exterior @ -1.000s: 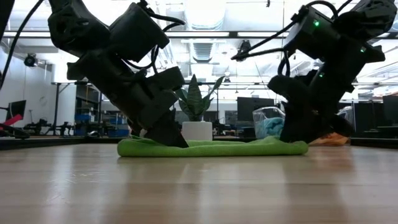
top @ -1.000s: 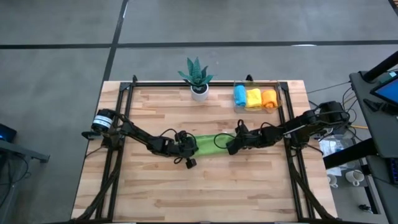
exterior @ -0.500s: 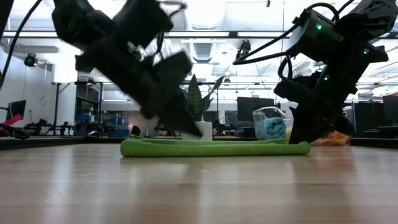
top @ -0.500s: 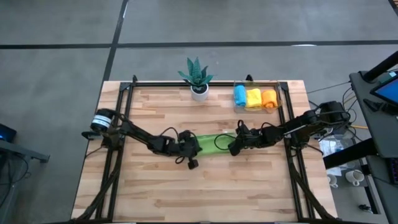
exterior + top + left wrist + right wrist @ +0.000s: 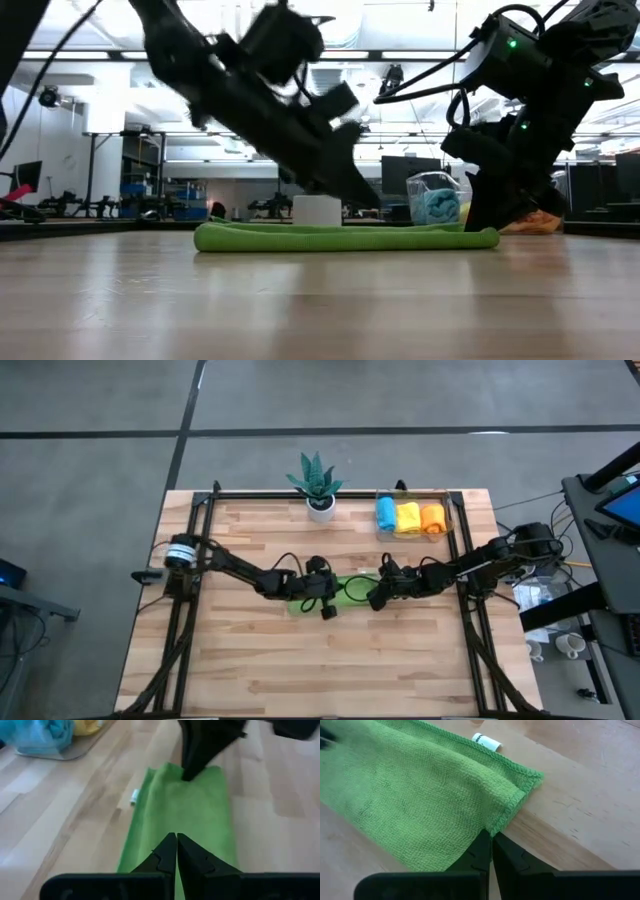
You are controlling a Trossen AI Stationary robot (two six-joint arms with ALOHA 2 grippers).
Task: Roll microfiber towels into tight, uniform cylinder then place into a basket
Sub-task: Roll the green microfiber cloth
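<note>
High view: a green towel [image 5: 340, 592] lies folded into a long flat strip in the middle of the wooden table [image 5: 250, 670]. The left gripper [image 5: 322, 588] sits over the strip's left part, its two fingers pressed together above the cloth. The right gripper [image 5: 378, 596] is at the strip's right end, fingers together, pinching the towel's edge. The clear basket [image 5: 446, 510] stands at the far right corner with blue, yellow and orange rolls inside. A potted plant [image 5: 318, 482] stands at the far edge.
</note>
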